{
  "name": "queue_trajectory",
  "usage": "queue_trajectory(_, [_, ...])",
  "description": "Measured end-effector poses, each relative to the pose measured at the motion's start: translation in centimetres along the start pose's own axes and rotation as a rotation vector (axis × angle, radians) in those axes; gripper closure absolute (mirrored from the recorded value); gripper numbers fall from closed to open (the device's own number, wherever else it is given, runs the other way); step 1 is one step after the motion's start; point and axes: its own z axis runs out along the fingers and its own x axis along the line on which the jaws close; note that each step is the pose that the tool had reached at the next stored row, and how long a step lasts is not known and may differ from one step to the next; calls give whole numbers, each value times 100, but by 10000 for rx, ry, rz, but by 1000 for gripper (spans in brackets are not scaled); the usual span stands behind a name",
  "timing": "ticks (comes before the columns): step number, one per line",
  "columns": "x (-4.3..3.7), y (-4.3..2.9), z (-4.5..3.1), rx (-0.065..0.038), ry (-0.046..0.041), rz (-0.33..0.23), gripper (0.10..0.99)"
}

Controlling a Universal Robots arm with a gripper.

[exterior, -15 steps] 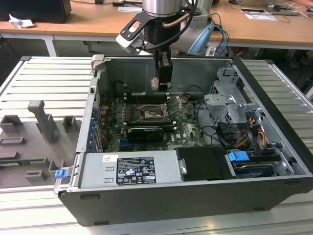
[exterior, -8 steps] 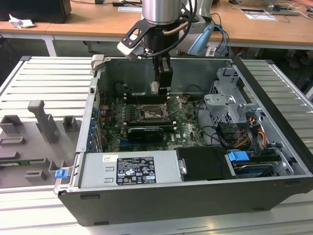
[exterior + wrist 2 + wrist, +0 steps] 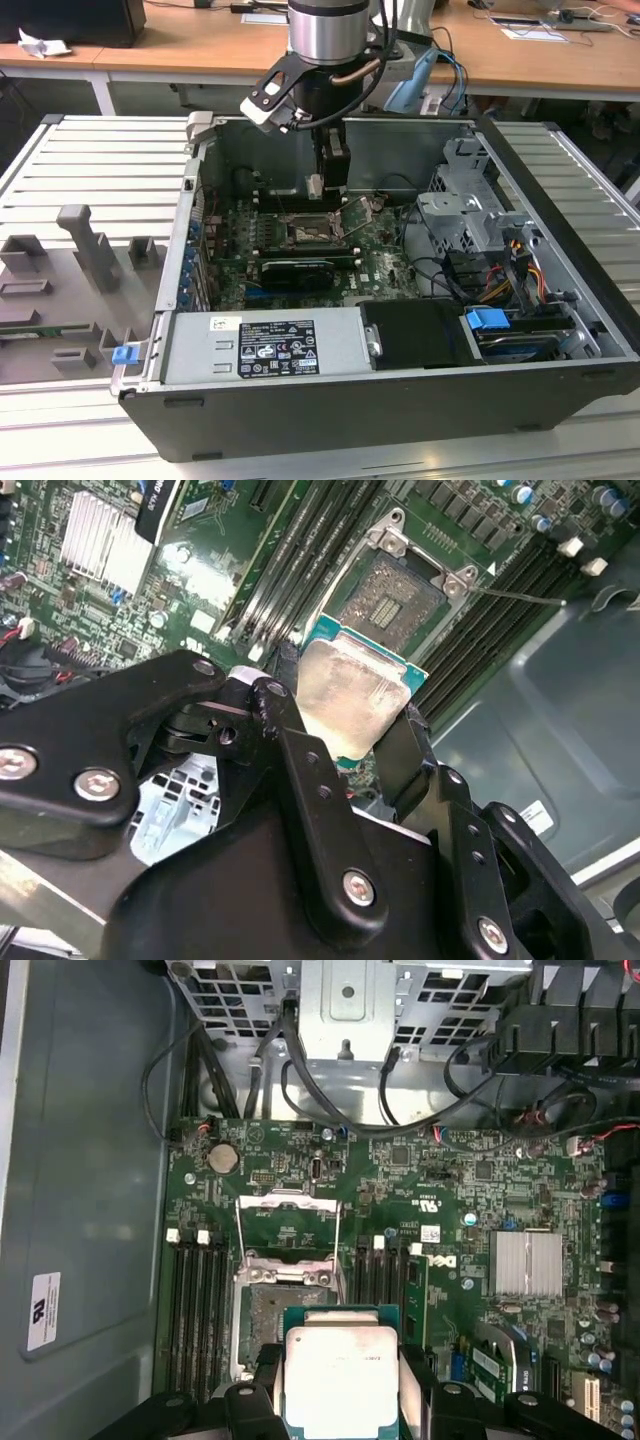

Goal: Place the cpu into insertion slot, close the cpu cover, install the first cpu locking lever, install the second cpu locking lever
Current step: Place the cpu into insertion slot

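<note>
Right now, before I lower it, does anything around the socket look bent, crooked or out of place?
Nothing stands out. The gripper holds the cpu squarely by its edges, the insertion slot is empty, and the cpu cover is swung open beside it.

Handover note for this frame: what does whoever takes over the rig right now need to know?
Gripper: shut on the cpu, which hangs over the board beside the slot.
Slot: empty, contacts bare.
Cover: swung open, off the slot.
Done: cpu is in the grip, inside the case.
Left: cpu not yet seated; cover not closed; neither lever installed. One lever sticks out free beside the slot.
</note>
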Motion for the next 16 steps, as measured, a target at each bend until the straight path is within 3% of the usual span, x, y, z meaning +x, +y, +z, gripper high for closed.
queue_trajectory(11, [-4,-17,207,4,0,0,545])
queue_trajectory(16, [-5,-22,267,9,2,0,545])
